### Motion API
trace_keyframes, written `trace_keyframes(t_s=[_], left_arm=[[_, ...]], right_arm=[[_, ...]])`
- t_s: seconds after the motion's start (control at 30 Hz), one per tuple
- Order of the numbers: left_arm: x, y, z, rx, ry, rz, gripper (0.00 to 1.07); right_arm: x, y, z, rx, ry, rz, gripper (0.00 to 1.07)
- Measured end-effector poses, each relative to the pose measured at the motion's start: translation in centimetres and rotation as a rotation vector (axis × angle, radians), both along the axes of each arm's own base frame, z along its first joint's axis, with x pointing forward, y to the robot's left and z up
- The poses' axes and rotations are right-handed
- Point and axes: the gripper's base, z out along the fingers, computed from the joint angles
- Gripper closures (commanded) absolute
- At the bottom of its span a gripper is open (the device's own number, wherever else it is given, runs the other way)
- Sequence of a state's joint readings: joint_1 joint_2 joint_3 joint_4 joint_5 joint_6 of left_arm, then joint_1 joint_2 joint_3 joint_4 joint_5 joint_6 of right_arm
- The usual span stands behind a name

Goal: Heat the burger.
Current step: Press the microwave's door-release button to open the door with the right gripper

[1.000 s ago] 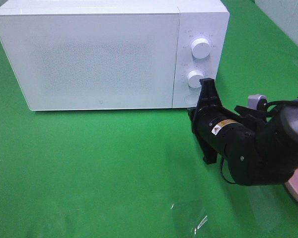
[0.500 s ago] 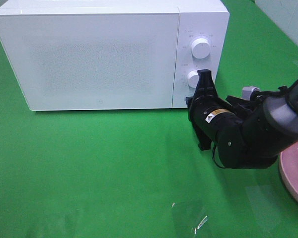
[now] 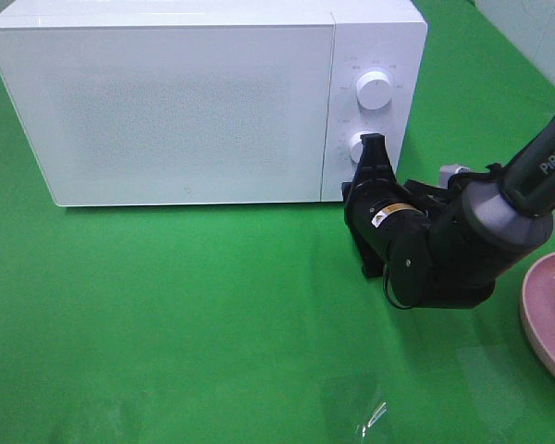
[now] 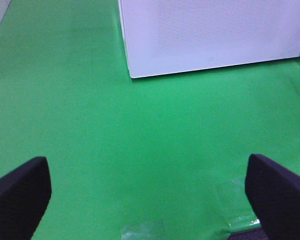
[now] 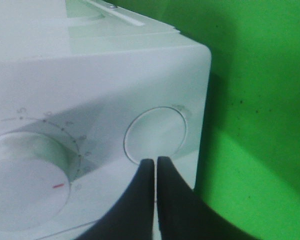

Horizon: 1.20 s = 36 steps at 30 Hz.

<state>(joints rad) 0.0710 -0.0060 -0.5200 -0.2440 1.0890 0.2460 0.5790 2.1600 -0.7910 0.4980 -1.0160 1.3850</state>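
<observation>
Right pincer (image 5: 154, 161), closed, points at round button (image 5: 157, 131) on microwave (image 3: 185, 111).

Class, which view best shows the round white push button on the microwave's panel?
Right wrist: the button fills the middle, beyond the shut right gripper. Exterior high: that gripper largely hides it. Left wrist: out of frame.

I see a table (image 3: 166, 305) covered in green cloth that fills nearly the whole high view. A white microwave (image 3: 185, 111) stands on it across the upper left and upper middle of the frame, flat on its base, with the door shut and two dials on the panel at its right end. A pink plate (image 3: 550, 310) sits on the cloth at the lower right and is cut off by the frame edge. A patch of clear, shiny film (image 3: 351, 407) lies flat near the bottom, right of centre, well apart from both.
</observation>
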Motion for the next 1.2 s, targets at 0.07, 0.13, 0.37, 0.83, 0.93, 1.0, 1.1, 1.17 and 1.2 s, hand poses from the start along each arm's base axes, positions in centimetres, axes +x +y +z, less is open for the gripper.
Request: trace_keyframes(t_s=[0.07,0.13,0.37,0.83,0.93,1.0,1.1,1.17,1.2], left_arm=[[0.0,0.0,0.0,0.0,0.0,0.0,0.09],[0.0,0.0,0.0,0.0,0.0,0.0,0.09],[0.0,0.0,0.0,0.0,0.0,0.0,0.09],[0.0,0.0,0.0,0.0,0.0,0.0,0.09],[0.0,0.0,0.0,0.0,0.0,0.0,0.09],[0.0,0.0,0.0,0.0,0.0,0.0,0.09],[0.0,0.0,0.0,0.0,0.0,0.0,0.09],[0.0,0.0,0.0,0.0,0.0,0.0,0.09],[0.0,0.0,0.0,0.0,0.0,0.0,0.09]], right_arm=[[0.1,-0.3,0.0,-0.01,-0.002,-0.007,1.07],[0.4,-0.7,0.0,-0.017,-0.005,-0.018,1.07],[0.9,-1.1,0.1,-0.022,-0.011,-0.035,1.07],[1.6,-1.1,-0.6,-0.028,-0.012,-0.059,1.07],[1.6,-1.1,-0.6,-0.029,-0.018,-0.06,1.07],[1.7,-1.1,-0.5,-0.03,-0.036,-0.059,1.07],[1.6,-0.9,-0.6,-0.034,-0.057,-0.053,1.07],[1.6,-0.8,-0.5,-0.032,-0.059,-0.055,1.07],[1.6,-0.8,-0.5,-0.032,-0.059,-0.055,1.07]])
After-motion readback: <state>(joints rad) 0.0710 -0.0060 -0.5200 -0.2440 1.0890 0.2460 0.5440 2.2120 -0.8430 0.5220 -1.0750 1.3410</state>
